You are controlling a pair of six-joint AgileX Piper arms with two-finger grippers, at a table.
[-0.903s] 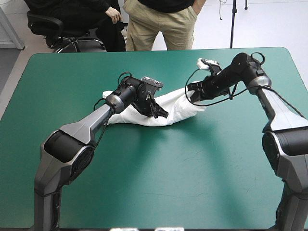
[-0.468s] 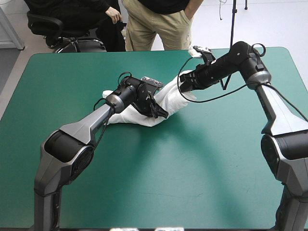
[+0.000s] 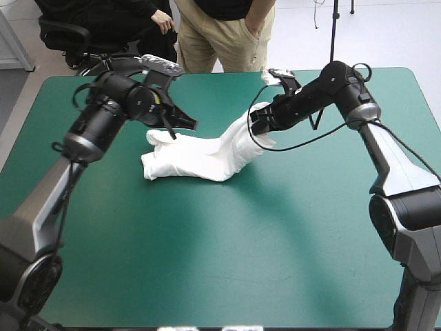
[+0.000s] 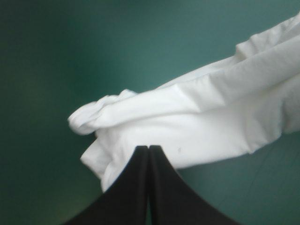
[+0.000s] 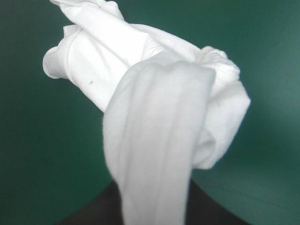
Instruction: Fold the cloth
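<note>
One T-shirt (image 3: 193, 157): right gripper (image 3: 256, 124) jaws tight on it, left gripper (image 3: 187, 123) jaws together, empty.

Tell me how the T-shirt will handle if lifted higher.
Likely floppy: the T-shirt sags from the right gripper to the table without holding shape. Probably light: its pinched end hangs in soft folds. The rest, a crumpled roll, may drag along bunched.
</note>
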